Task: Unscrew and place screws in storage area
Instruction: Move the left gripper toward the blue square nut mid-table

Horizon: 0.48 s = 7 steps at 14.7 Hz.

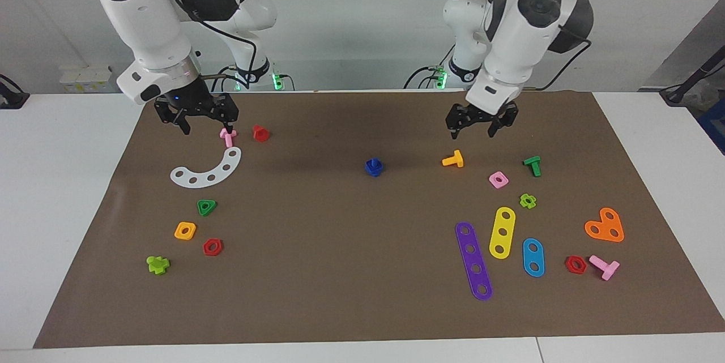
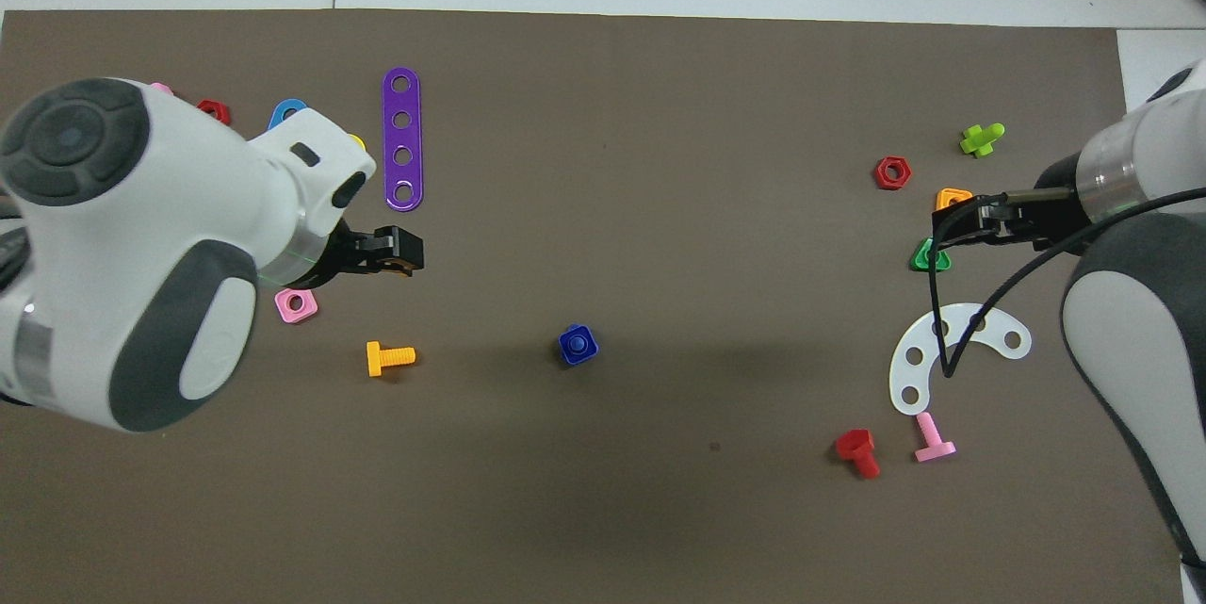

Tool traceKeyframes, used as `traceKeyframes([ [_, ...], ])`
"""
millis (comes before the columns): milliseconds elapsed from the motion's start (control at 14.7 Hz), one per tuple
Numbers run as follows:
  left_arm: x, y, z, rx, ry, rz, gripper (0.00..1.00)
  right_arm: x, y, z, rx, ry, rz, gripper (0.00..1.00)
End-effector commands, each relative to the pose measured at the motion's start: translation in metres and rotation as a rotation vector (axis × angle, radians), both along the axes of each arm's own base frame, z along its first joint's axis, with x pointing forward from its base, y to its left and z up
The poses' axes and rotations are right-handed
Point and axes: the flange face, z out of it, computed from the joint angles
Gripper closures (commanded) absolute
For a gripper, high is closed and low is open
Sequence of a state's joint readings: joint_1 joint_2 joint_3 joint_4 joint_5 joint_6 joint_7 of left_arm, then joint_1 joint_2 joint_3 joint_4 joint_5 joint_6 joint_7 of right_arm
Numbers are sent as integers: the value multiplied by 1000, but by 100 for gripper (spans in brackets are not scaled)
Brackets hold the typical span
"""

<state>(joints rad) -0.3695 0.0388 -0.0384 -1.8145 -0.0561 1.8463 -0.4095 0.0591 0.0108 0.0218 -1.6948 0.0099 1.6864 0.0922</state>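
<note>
Screw (image 1: 374,167), dark blue, stands mid-sheet on the brown paper (image 1: 340,272), seemingly threaded in a blue square nut, untouched. Left gripper (image 1: 480,125) hangs in the air, empty, fingers apart, over bare paper near the orange bolt (image 1: 453,159), short of the screw. Right gripper (image 1: 195,116) waits open near the green triangle nut. Step: approach. Next: centre over the screw, descend, clamp the head, twist.

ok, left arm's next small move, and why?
Probably carry the left gripper on toward the table's middle and down over the dark-blue screw. Its jaws are open and empty, up over the paper near the orange bolt; the right gripper waits near the green triangle nut.
</note>
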Motion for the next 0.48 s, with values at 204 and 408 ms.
traceKeyframes([
  [204, -9, -98, -51, -57, -26, 57, 0, -2, -1, 1, 21, 2, 21, 0],
  [408, -9, -134, -91, -66, -36, 93, 0, -2, -1, 1, 21, 2, 21, 0],
])
